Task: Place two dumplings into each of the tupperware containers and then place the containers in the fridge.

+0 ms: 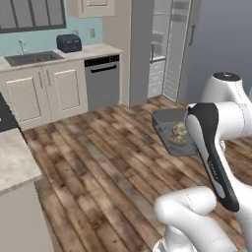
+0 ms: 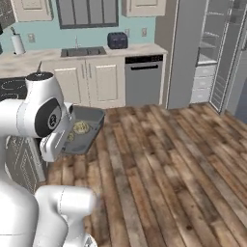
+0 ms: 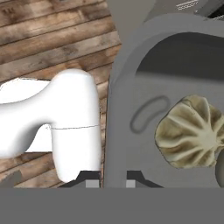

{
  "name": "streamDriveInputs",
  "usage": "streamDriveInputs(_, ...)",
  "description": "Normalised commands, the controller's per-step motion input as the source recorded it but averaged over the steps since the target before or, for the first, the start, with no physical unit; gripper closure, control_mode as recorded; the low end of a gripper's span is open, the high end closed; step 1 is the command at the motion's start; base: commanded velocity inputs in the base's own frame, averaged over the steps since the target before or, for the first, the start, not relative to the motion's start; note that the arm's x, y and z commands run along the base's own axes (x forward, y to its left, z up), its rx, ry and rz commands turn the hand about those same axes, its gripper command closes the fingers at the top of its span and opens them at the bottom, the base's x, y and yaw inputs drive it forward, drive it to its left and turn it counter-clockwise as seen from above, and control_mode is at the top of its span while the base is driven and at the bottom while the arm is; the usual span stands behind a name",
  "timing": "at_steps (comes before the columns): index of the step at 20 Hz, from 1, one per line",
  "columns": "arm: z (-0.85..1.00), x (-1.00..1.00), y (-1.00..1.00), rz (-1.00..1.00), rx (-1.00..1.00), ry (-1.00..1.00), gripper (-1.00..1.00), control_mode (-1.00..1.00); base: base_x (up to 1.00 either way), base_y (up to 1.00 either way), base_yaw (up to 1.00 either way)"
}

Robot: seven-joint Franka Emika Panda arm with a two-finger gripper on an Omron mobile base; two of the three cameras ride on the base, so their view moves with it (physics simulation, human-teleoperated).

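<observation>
While the tupperware container [image 1: 167, 129], with two dumplings [image 3: 192, 131] inside, is pinched by its near rim in the gripper [image 3: 110, 181] and carried above the floor, the open fridge [image 1: 170, 49] is seen far ahead, slightly right.

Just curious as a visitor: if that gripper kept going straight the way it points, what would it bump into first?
Likely nothing new: the gripper is shut on the pale grey plastic container's rim; straight ahead lies that wall, then wooden floor. Depth is unclear.
</observation>
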Motion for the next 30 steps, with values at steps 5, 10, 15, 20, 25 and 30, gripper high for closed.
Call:
streamDriveInputs(5, 0.0, 0.0, 0.0, 0.0, 0.0, 0.0, 1.0, 1.0, 0.63, -1.0, 0.1)
streamDriveInputs(10, 0.0, 0.0, 0.0, 0.0, 0.0, 0.0, 1.0, 1.0, 0.98, -1.0, 0.11)
streamDriveInputs(15, 0.0, 0.0, 0.0, 0.0, 0.0, 0.0, 1.0, 1.0, 1.0, -0.99, 0.07)
streamDriveInputs(20, 0.0, 0.0, 0.0, 0.0, 0.0, 0.0, 1.0, 1.0, 1.0, -0.92, 0.06)
streamDriveInputs(25, 0.0, 0.0, 0.0, 0.0, 0.0, 0.0, 1.0, 1.0, 1.0, -0.65, 0.03)
streamDriveInputs(30, 0.0, 0.0, 0.0, 0.0, 0.0, 0.0, 1.0, 1.0, 1.0, -0.27, 0.0)
